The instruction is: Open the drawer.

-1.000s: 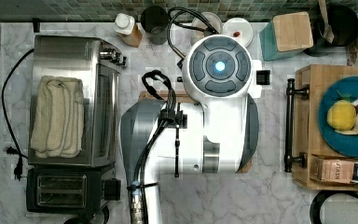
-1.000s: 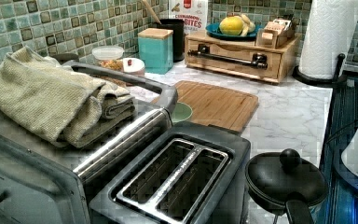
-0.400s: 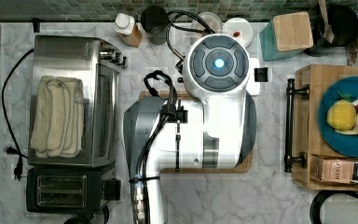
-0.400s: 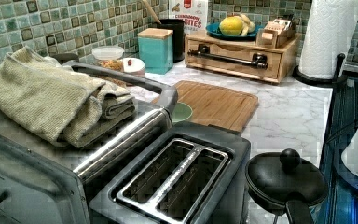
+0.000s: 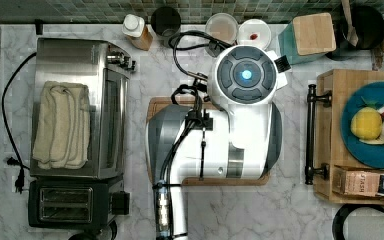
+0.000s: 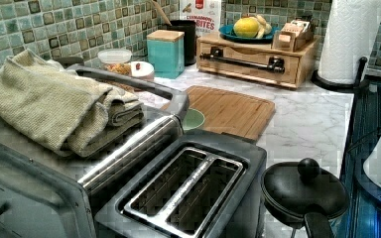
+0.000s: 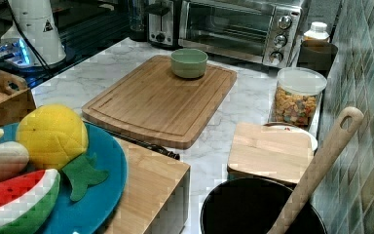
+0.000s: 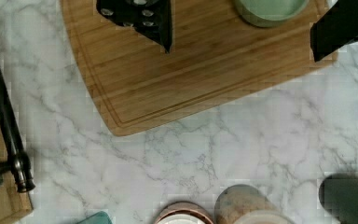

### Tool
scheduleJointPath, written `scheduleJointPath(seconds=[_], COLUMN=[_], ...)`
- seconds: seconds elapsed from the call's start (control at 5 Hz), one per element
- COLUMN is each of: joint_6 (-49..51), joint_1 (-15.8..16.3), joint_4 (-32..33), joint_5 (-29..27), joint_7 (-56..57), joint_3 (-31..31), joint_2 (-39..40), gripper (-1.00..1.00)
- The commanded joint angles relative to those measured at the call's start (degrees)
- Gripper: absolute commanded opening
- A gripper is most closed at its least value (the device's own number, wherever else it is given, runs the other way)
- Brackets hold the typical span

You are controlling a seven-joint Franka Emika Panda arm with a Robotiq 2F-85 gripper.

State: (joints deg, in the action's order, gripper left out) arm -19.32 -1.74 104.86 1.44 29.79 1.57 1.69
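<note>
Now, view by view:

Top view: the white arm (image 5: 230,135) hangs over the cutting board (image 5: 215,181) in the middle of the marble counter (image 5: 290,210). The drawer (image 5: 325,135) sits at the top view's right, its black bar handle (image 5: 310,135) facing the arm and well apart from it. A blue plate (image 5: 360,155) of toy fruit rests on the box stand above it. The toaster oven (image 5: 80,105) with a folded towel (image 5: 62,125) is on the top view's left, the toaster (image 5: 70,205) just beside it.

Left view: the drawer (image 6: 248,62) looks shut, flush with its wooden stand, handle (image 6: 243,60) across the front. The cutting board (image 6: 228,111) lies between it and the toaster (image 6: 188,188). A paper towel roll (image 6: 352,39) stands to the left view's right of the stand, and a teal canister (image 6: 164,52) to the stand's other side.

Right view: a green bowl (image 7: 189,62) sits on the far end of the cutting board (image 7: 156,102). The stand's top (image 7: 151,185) carries the blue plate (image 7: 102,195).

Wrist view: the gripper (image 8: 242,28) hovers above the cutting board (image 8: 191,70), its two black fingers (image 8: 154,21) spread wide with nothing between them. The green bowl (image 8: 270,9) lies between them, lower down, probably on the board, though its base is cut off. The handle (image 8: 2,116) runs along one edge, clear of the fingers.
</note>
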Motion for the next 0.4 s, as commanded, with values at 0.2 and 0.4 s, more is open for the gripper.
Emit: scheduleJointPath(seconds=[0.2,0.4], joint_6=[-1.94,-5.71], joint_1=[-4.97,-5.57], joint_4=[-0.10,2.43], joint_5=[2.89,3.83], joint_7=[17.90,21.12], joint_3=[8.38,9.59], joint_2=[2.36,2.59], gripper=[1.00,1.00])
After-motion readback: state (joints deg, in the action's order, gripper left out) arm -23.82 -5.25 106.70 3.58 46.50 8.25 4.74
